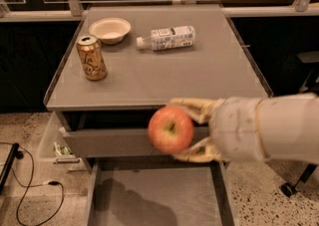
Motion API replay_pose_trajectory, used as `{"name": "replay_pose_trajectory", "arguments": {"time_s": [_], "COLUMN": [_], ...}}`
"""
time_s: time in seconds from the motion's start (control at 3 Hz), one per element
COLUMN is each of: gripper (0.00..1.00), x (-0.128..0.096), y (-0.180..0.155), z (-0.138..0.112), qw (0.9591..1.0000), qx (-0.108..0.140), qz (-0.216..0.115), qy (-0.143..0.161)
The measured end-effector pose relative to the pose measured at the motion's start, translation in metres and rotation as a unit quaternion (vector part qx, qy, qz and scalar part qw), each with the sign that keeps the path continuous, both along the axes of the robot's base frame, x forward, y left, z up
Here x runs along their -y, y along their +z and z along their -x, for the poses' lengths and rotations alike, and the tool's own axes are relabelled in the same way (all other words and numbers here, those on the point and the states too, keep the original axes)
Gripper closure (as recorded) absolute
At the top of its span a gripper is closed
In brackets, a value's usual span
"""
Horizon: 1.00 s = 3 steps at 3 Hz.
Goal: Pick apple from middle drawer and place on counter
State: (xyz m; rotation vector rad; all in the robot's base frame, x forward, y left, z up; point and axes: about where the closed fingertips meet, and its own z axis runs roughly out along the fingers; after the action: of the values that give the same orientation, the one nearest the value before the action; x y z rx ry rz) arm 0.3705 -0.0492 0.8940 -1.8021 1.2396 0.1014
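Note:
My gripper [185, 130] comes in from the right on a white arm and is shut on the red apple [171, 129], one yellowish finger above it and one below. The apple hangs in the air in front of the closed drawer, just below the counter's front edge, above the open middle drawer [154, 197], whose flat grey floor shows the apple's shadow. The counter [199, 73] lies just behind and above the apple.
On the counter stand a gold can [91, 57] at the left, a white bowl [109, 29] behind it, and a plastic bottle [167, 38] lying on its side. A closed grey drawer front [107, 141] sits under the counter. Cables [30, 190] lie on the floor at the left.

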Motion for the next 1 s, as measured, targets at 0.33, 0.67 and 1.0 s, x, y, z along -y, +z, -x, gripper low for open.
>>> {"name": "replay_pose_trajectory", "arguments": {"time_s": [0.33,0.67,1.0], "gripper": [1.00,1.00,1.00], "x": [0.007,0.007,0.013], "y": [0.041,0.041,0.044], "z": [-0.013,-0.013,-0.026], "qw": [0.9993,0.9993,0.9990], "qx": [0.036,0.036,0.033], "qz": [-0.004,-0.004,-0.026], "qy": [-0.008,-0.008,-0.013]}}
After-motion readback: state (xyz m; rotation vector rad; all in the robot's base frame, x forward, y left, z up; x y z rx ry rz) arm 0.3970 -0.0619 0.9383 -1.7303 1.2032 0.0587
